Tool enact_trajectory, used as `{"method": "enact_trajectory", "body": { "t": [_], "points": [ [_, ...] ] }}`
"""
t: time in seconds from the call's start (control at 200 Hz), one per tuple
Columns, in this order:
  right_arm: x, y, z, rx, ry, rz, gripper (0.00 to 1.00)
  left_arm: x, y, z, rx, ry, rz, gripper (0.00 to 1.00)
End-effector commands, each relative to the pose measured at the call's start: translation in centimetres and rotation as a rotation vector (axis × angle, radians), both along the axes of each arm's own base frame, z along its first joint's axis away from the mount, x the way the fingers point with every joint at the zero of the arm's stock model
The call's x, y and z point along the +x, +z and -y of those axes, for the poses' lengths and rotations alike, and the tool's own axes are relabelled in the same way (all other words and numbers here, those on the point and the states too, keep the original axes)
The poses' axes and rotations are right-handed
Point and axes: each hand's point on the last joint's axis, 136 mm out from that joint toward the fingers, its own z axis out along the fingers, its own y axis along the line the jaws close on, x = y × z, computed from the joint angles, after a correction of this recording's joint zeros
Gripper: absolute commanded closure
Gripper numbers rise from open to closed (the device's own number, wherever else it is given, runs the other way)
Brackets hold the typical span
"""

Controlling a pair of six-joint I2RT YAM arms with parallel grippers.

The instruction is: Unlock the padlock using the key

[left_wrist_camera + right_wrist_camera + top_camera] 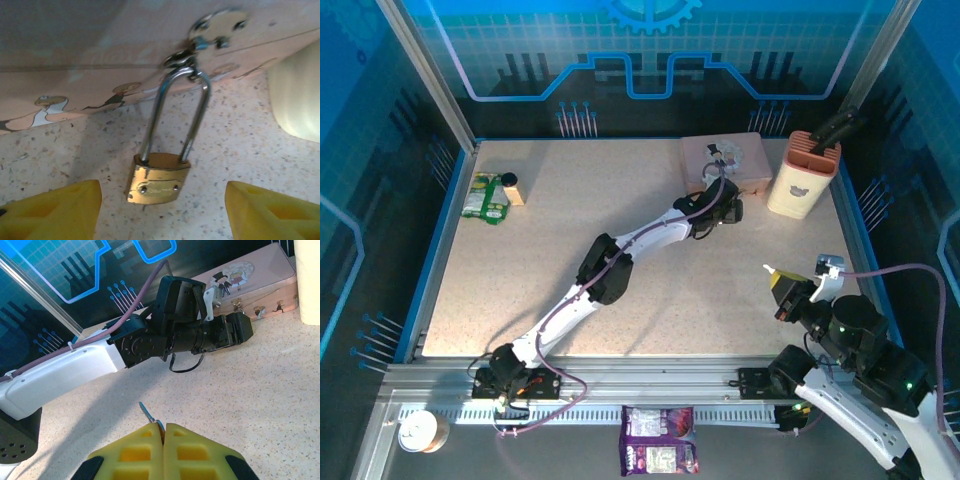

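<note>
The brass padlock (157, 180) hangs by its long silvery shackle (175, 115) from the hasp of the pink tin (75, 75), its body resting near the speckled table. My left gripper (162, 215) is open; its yellow fingers (55, 212) stand on either side of the padlock body, a little in front of it, without touching. From above, the left gripper (725, 205) sits at the front of the pink tin (725, 158). My right gripper (163, 432) is shut on the key (149, 415), whose thin blade sticks out past the fingertips. The right gripper (778, 280) hovers at the near right, apart from the tin.
A cream holder (803, 175) with dark handles stands just right of the tin. A green packet (488, 197) and a small block (512, 190) lie at the far left. A purple packet (658, 452) and a tape roll (423, 432) sit by the near rail.
</note>
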Motion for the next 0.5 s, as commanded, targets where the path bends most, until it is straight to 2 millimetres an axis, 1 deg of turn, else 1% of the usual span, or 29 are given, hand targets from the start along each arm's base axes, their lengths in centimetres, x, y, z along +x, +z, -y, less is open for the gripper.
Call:
{"method": "enact_trajectory", "body": {
  "t": [0.0,0.125,0.265,0.495],
  "points": [
    [0.3,-0.2,-0.7,0.040,0.012,-0.005,1.00,0.7,0.3,-0.2,-0.015,0.047,0.012,0.34],
    [0.5,-0.8,-1.4,0.059,0.028,-0.025,1.00,1.0,-0.1,0.2,-0.065,0.079,0.004,0.36],
    [0.6,-1.0,-1.8,0.073,0.037,-0.031,1.00,1.1,-0.9,1.0,-0.131,0.098,-0.018,0.37],
    [0.3,-1.0,-1.7,0.079,0.043,-0.033,1.00,1.5,-1.5,0.4,-0.144,0.142,-0.035,0.43]
  ]
}}
